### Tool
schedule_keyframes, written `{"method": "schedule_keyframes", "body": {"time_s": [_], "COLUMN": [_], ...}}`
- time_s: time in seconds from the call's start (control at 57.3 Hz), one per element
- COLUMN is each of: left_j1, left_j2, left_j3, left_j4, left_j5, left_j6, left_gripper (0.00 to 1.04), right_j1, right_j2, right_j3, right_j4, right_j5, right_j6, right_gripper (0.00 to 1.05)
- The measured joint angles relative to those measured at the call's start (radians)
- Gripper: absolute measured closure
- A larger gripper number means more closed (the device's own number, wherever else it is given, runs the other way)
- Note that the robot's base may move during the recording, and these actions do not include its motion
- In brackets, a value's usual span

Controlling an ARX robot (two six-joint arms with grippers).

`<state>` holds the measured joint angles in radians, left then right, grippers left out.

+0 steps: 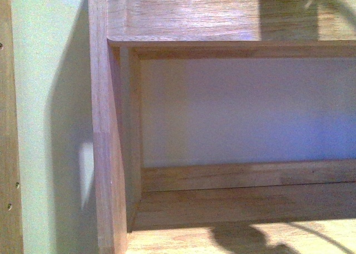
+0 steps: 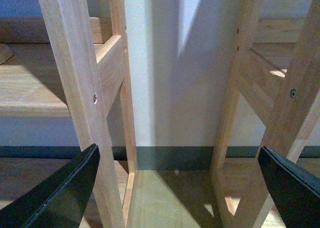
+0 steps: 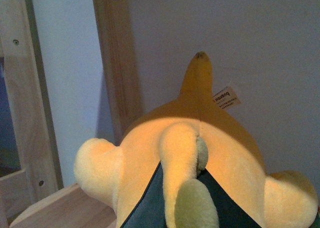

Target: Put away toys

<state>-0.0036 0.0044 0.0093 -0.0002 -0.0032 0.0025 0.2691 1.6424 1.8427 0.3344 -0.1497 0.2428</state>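
Observation:
In the right wrist view the yellow-orange plush toy [image 3: 230, 148] fills the lower half of the picture, with a pointed tip upward and a small white label [image 3: 226, 98] beside it. My right gripper [image 3: 186, 205] is shut on the plush toy; its dark fingers [image 3: 145, 203] press either side of a soft limb. The toy hangs in front of a pale wall, just above a wooden board [image 3: 65, 208]. My left gripper [image 2: 177, 188] is open with nothing between its black fingertips [image 2: 60, 193]. Neither arm nor the toy shows in the front view.
The front view faces a wooden shelf compartment [image 1: 245, 201] with a thick side post [image 1: 105, 154] and a pale back panel. The left wrist view looks down between two wooden shelf frames [image 2: 80, 98], [image 2: 285, 113] to a wood floor and a dark baseboard [image 2: 175, 158].

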Motion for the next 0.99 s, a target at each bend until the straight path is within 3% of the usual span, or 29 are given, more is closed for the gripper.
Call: {"method": "schedule_keyframes", "body": {"time_s": [0.297,0.994], "left_j1": [0.0,0.0], "left_j2": [0.0,0.0], "left_j3": [0.0,0.0], "left_j4": [0.0,0.0], "left_j5": [0.0,0.0], "left_j6": [0.0,0.0], "left_gripper": [0.06,0.06], "right_j1": [0.096,0.066], "right_j2": [0.024,0.027], "right_j3": [0.003,-0.051], "right_j4": [0.023,0.059], "right_j5": [0.048,0.104], "right_j6": [0.028,0.079], "right_gripper": [0.98,0.98]}}
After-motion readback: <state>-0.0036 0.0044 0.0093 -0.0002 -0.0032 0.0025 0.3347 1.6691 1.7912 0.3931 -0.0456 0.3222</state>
